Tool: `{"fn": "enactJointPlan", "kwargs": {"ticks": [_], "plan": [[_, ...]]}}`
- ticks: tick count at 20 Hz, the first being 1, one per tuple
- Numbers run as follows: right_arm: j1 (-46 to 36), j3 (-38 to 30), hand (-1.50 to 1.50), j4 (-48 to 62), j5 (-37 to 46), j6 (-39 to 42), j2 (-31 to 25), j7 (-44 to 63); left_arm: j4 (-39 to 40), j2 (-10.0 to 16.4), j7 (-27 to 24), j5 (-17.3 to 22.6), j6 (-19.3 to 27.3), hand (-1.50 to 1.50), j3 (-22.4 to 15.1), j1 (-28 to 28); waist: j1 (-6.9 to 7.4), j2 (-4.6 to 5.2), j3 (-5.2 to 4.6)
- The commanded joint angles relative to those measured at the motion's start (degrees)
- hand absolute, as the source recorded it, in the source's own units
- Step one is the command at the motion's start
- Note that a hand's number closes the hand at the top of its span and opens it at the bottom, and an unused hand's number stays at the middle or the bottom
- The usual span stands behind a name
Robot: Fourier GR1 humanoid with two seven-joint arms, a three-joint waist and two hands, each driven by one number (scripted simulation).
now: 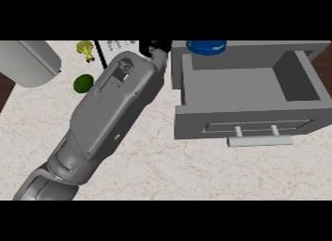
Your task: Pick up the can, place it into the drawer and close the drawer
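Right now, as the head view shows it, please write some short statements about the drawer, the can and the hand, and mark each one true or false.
1. The drawer is open. True.
2. The can lies in the drawer. False: it stands beyond the drawer's back wall, at the view's top.
3. The handle faces the view's lower edge. True.
4. Both hands show. False: only the left hand shows, near the can.
5. The green round thing lies right of the drawer. False: it lies left of the forearm.
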Motion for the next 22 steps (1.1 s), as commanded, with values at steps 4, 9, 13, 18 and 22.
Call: {"fn": "enactJointPlan", "kwargs": {"ticks": [4, 9, 13, 18, 22], "plan": [[-3.96, -1.75, -1.50, 3.40, 0.49, -0.79, -2.28, -0.30, 7.84, -0.02, -5.31, 7.67, 0.21, 1.50, -3.63, -4.07, 0.03, 0.08, 0.01], [-5.07, -0.51, -1.50, 1.32, 0.56, -2.51, -2.70, 2.33, 14.68, -0.01, -5.70, 11.84, 2.49, 1.50, -5.63, -11.30, -0.69, 0.27, 0.02], [-1.38, 0.95, -1.50, -1.20, 0.77, -0.60, 0.46, 0.81, 17.47, -0.01, -8.47, 15.50, 4.55, 1.50, -10.01, -11.25, -1.59, 0.38, 0.05], [-4.06, 2.67, -1.50, -2.17, 1.86, -2.52, 0.24, 4.04, 19.80, -0.02, -11.35, 20.94, 4.60, 1.50, -14.49, -10.80, -2.53, 0.77, 0.04], [-4.10, 1.32, -1.50, -0.60, 0.50, -0.68, -0.70, 2.45, 20.95, -0.02, -11.53, 23.76, 6.38, 1.50, -17.75, -10.33, -2.60, 0.61, 0.07]]}}
